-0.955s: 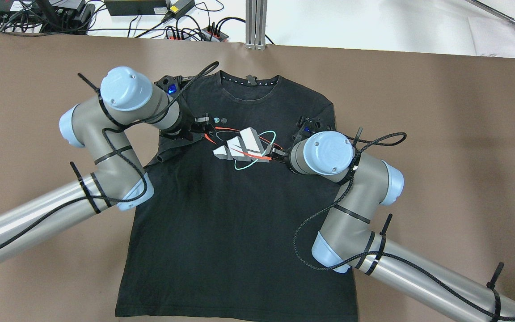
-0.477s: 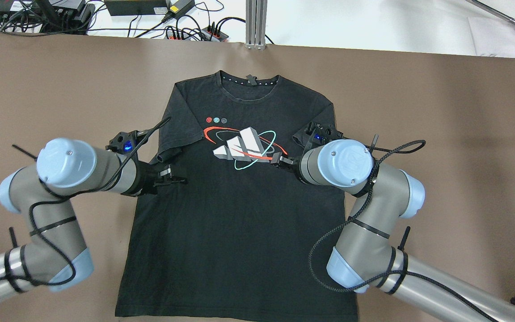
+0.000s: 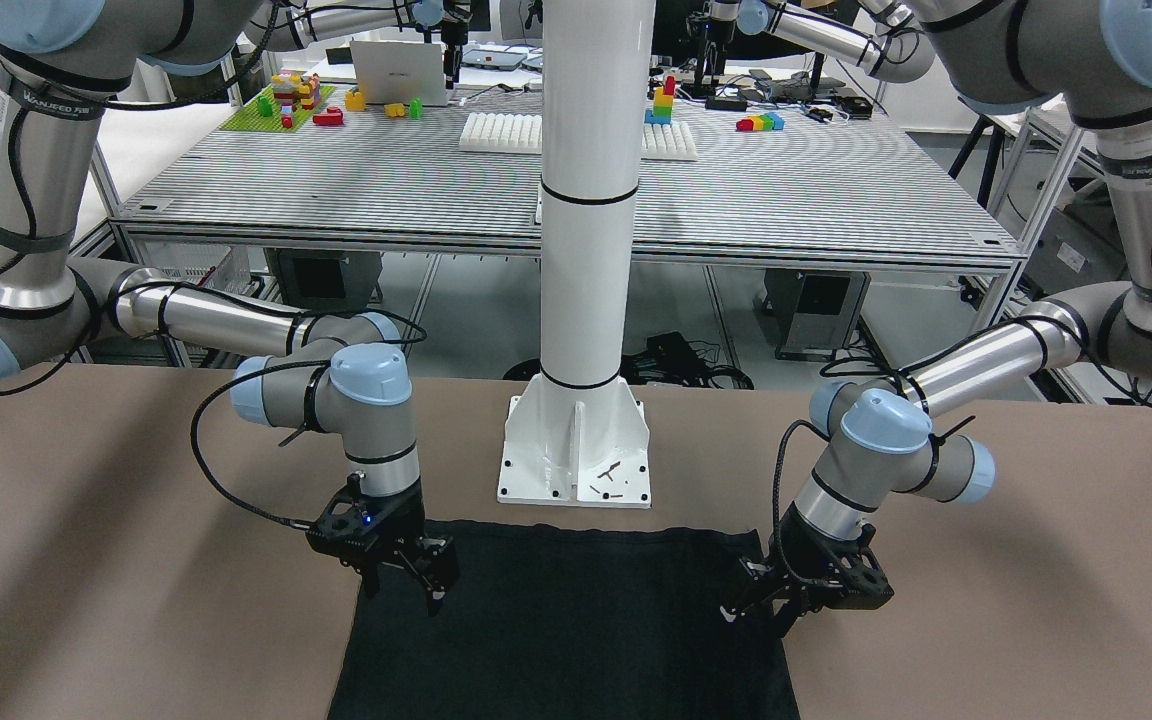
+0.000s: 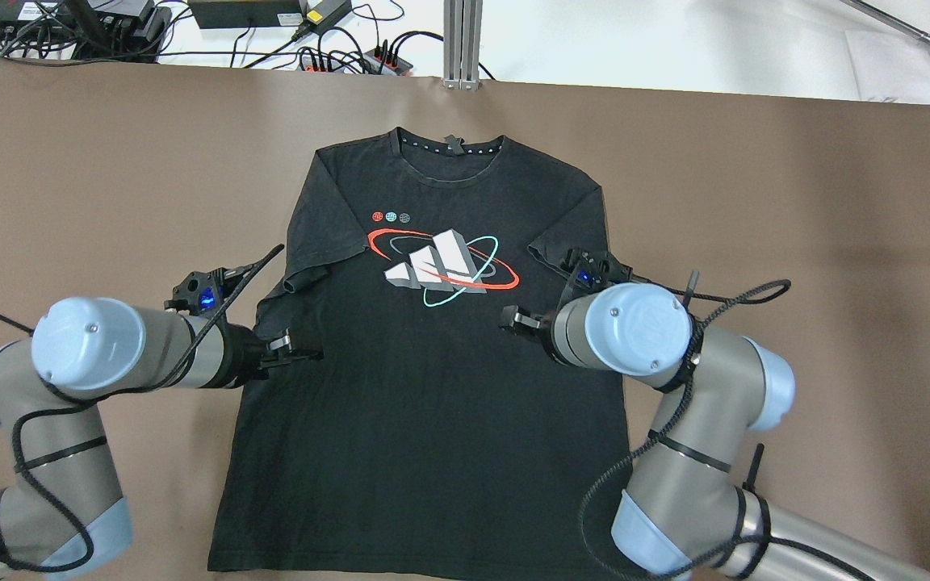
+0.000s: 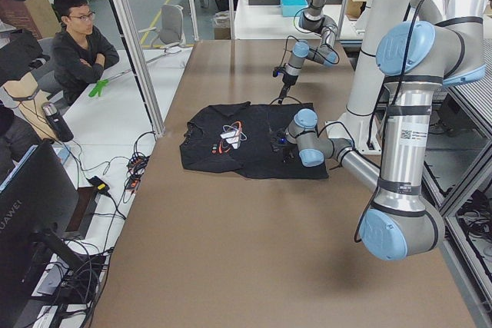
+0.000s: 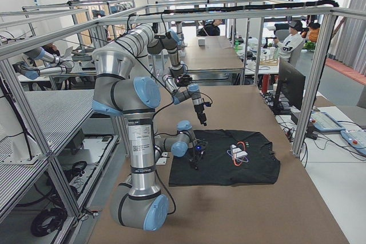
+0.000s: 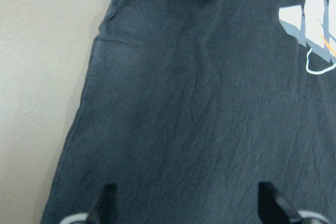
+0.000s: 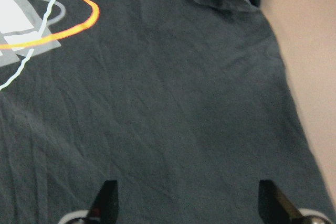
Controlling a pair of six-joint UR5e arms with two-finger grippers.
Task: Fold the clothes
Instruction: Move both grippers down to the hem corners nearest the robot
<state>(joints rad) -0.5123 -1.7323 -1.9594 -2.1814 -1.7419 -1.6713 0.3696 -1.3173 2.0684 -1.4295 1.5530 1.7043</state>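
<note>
The left end effector (image 4: 306,350) and right end effector (image 4: 509,319) hung wide and empty over mid-frame sides of the flat black fabric T-shirt (image 4: 425,403), seemingly positioned for pinching a fold.

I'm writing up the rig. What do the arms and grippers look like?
Both the left arm and right arm are silver-grey tubes with pale blue joint caps. A black braided cable runs along each, held by black zip ties. The left gripper and right gripper are black with two thin fingers; a blue light glows beside each.
</note>
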